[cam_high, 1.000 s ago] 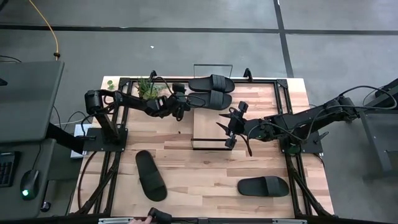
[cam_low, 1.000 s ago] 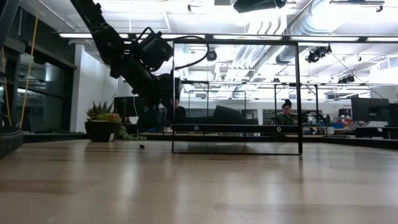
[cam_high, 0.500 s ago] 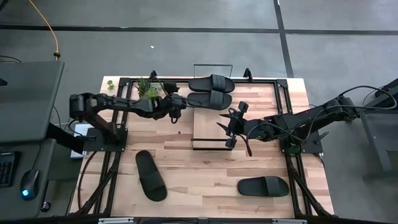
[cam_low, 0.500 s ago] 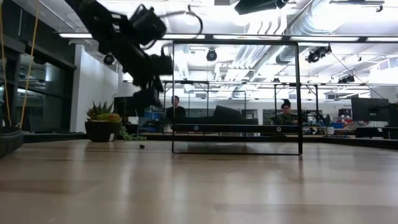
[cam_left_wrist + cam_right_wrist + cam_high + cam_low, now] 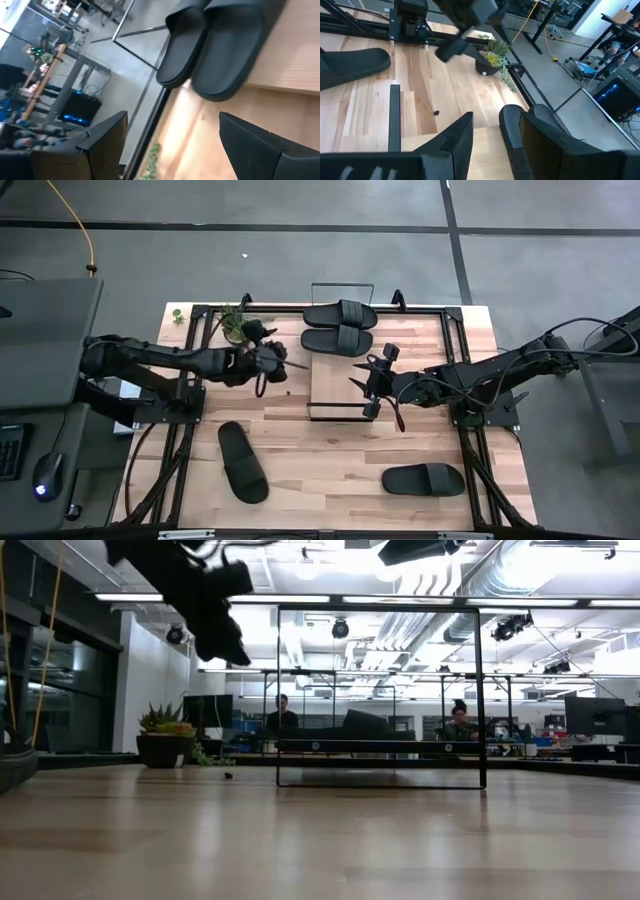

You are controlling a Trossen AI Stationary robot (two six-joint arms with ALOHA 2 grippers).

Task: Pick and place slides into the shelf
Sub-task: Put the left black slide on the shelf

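Observation:
Two black slides lie side by side on the far end of the shelf (image 5: 335,380), one (image 5: 340,313) farther back and one (image 5: 337,338) nearer; the left wrist view shows both (image 5: 185,45) (image 5: 230,50) sole down on the light plank. A third slide (image 5: 243,462) lies on the table near left, a fourth (image 5: 423,479) near right. My left gripper (image 5: 270,361) (image 5: 172,145) hangs open in the air left of the shelf. My right gripper (image 5: 372,380) (image 5: 485,132) hovers open at the shelf's right side.
A potted plant (image 5: 236,322) (image 5: 165,740) stands at the far left, close behind the left gripper. The shelf's black wire frame (image 5: 380,695) rises at its short ends. Black rails (image 5: 190,380) border the tabletop. People sit in the room beyond the table (image 5: 460,720).
My left gripper has drawn back from the nearer slide on the shelf toward the table's left edge and has risen. Both slides on the shelf have stayed where they were. The right arm has kept still.

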